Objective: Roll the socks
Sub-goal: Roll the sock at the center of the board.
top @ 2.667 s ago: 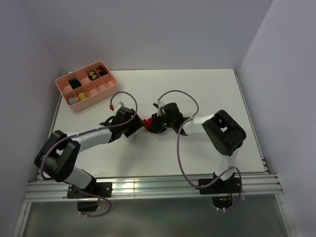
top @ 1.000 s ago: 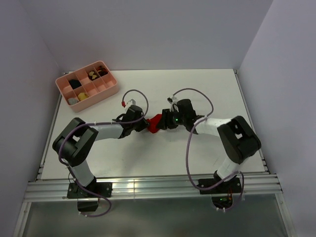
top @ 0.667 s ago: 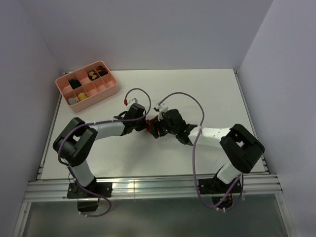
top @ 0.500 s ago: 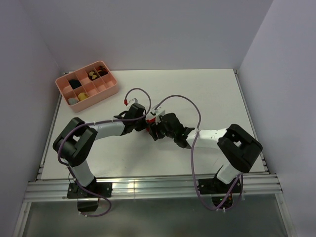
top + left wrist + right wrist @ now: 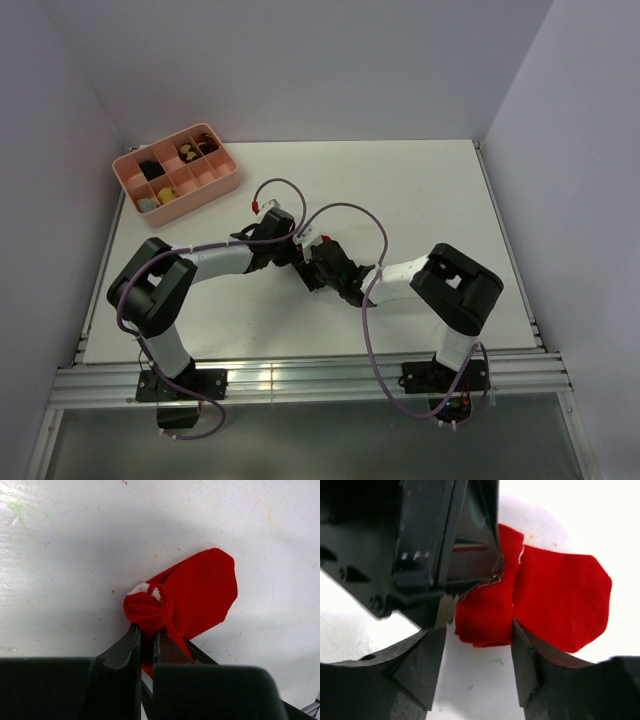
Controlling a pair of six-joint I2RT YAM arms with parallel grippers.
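Note:
The red socks [image 5: 200,587] lie on the white table, one end wound into a tight roll [image 5: 148,607] with a bit of white at its core. My left gripper [image 5: 147,632] is shut on that roll from the near side. In the right wrist view the roll [image 5: 485,612] sits just ahead of my right gripper [image 5: 477,652], which stands open. Its right finger [image 5: 525,660] rests at the fold beside the flat part [image 5: 560,600], and its left finger is apart from the fabric. From above, both grippers [image 5: 305,262] meet at mid-table and hide the socks.
A pink compartment tray [image 5: 226,178] with several small dark, yellow and grey bundles stands at the back left of the table. The left gripper's black body [image 5: 435,540] fills the upper left of the right wrist view, close to my right fingers.
The right arm has turned its gripper in place over the socks, so the red fabric no longer shows from above. The left gripper has closed on the roll.

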